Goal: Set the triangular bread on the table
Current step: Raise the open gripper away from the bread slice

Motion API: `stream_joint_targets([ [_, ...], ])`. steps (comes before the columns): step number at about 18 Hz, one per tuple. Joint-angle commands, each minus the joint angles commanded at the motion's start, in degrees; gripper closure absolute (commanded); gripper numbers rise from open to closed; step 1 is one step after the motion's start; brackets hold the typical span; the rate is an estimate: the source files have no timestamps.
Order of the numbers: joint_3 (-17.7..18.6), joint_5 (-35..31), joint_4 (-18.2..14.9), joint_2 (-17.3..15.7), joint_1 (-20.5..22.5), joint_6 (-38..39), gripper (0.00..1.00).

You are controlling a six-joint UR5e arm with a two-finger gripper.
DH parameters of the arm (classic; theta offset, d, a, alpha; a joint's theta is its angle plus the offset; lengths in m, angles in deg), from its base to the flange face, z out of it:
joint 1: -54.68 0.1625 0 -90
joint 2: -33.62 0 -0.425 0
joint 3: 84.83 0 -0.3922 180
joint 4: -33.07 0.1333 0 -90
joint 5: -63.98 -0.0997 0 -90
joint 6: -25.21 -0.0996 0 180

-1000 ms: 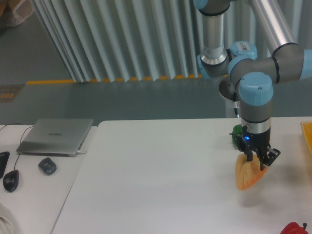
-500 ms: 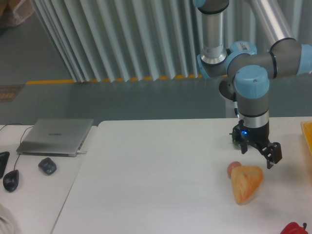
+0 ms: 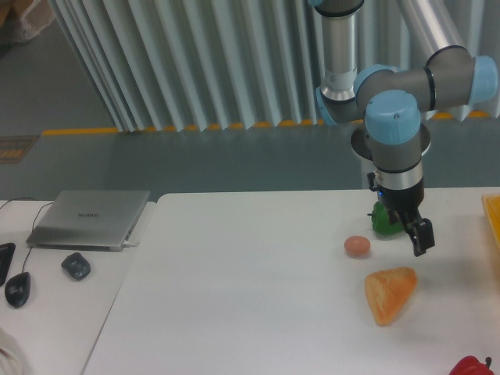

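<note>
My pincer is hanging open and empty above the table. Just below it, the triangular bread is lying flat on the white top, apart from my fingers. A small brown egg is sitting near the bread.

This looks like a robotics lab or test cell set up inside an industrial hall. A grey-and-blue jointed robot arm stands over a large white worktop, fixed at its far edge. Behind it hangs a ribbed, pale curtain wall above a grey painted floor marked with a yellow safety stripe. Beside the worktop sits a white desk carrying a closed silver laptop and two computer mice, an operator's station. Food-like props lie on the worktop: a triangular bread, a small brown egg.
</note>
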Motion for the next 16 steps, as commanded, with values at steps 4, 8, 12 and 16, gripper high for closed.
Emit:
stream_joint_targets([
  [4,-2.2,0.2,-4.8,-0.1,0.5,-4.7,0.00],
  [8,-2.7,0.0,-7.2,0.0,0.8,-5.5,0.00],
  [12,-2.7,-0.1,-7.0,0.0,0.8,-5.5,0.00],
  [16,-2.6,0.5,-6.9,0.0,0.7,-5.3,0.00],
])
